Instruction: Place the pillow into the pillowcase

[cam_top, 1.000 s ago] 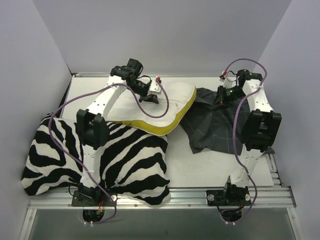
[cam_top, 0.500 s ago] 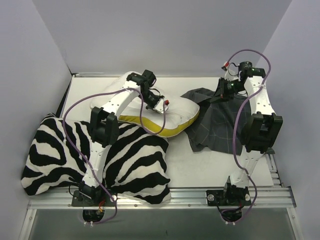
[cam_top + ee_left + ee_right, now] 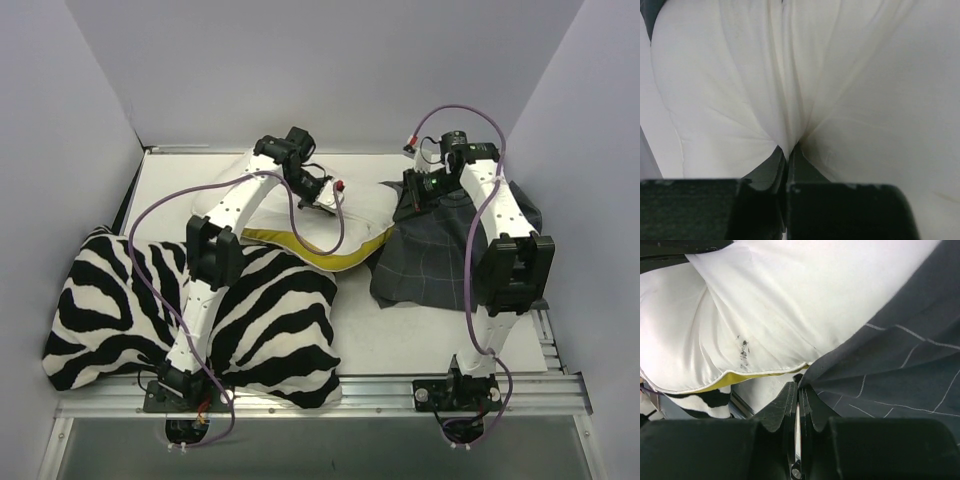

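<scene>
The white pillow [image 3: 345, 215] with its yellow side edge lies at the back middle of the table, its near edge resting on the zebra cushion. My left gripper [image 3: 322, 203] is shut on a pinch of the pillow [image 3: 790, 90] cover, which fills the left wrist view. The dark grey checked pillowcase [image 3: 430, 255] lies to the pillow's right. My right gripper [image 3: 412, 197] is shut on the pillowcase [image 3: 900, 360] edge and holds it raised beside the pillow [image 3: 770, 315]. In the right wrist view the fabric edge sits pinched at the fingertips [image 3: 790, 390].
A large zebra-striped cushion [image 3: 190, 310] covers the front left of the table. White walls close in the back and both sides. The table's metal rail [image 3: 400, 385] runs along the near edge between the arm bases.
My left gripper has moved the pillow only slightly. My right gripper has lifted the pillowcase edge and moved it left, up against the pillow's right end.
</scene>
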Action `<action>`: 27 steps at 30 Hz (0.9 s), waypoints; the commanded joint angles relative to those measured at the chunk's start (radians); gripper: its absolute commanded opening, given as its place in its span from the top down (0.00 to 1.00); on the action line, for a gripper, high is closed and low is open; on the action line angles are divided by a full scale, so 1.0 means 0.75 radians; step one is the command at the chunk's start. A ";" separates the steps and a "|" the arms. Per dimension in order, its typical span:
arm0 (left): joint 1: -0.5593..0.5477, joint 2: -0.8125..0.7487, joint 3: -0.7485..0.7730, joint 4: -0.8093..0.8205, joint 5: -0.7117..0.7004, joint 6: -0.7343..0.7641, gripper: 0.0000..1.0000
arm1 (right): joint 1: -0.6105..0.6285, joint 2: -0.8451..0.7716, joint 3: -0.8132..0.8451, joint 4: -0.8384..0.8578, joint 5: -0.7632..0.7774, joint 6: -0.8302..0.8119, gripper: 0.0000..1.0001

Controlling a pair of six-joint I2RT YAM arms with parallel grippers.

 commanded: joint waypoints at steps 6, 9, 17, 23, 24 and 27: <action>-0.081 -0.082 -0.143 -0.073 0.116 0.250 1.00 | -0.071 -0.029 0.145 -0.042 0.020 0.027 1.00; -0.103 -0.045 -0.121 -0.054 0.128 0.264 1.00 | -0.104 -0.019 0.213 -0.036 0.014 0.031 1.00; -0.093 0.116 0.127 0.458 0.132 -0.430 1.00 | -0.016 -0.147 -0.030 -0.046 -0.052 -0.032 1.00; -0.073 0.110 -0.010 1.401 -0.194 -1.257 1.00 | -0.010 -0.201 -0.206 -0.064 0.010 -0.100 1.00; -0.077 0.112 -0.031 1.447 -0.245 -1.294 1.00 | -0.024 -0.193 -0.202 -0.062 0.016 -0.100 1.00; -0.111 0.129 -0.104 1.539 -0.430 -1.321 1.00 | -0.057 -0.158 -0.133 -0.060 0.024 -0.078 1.00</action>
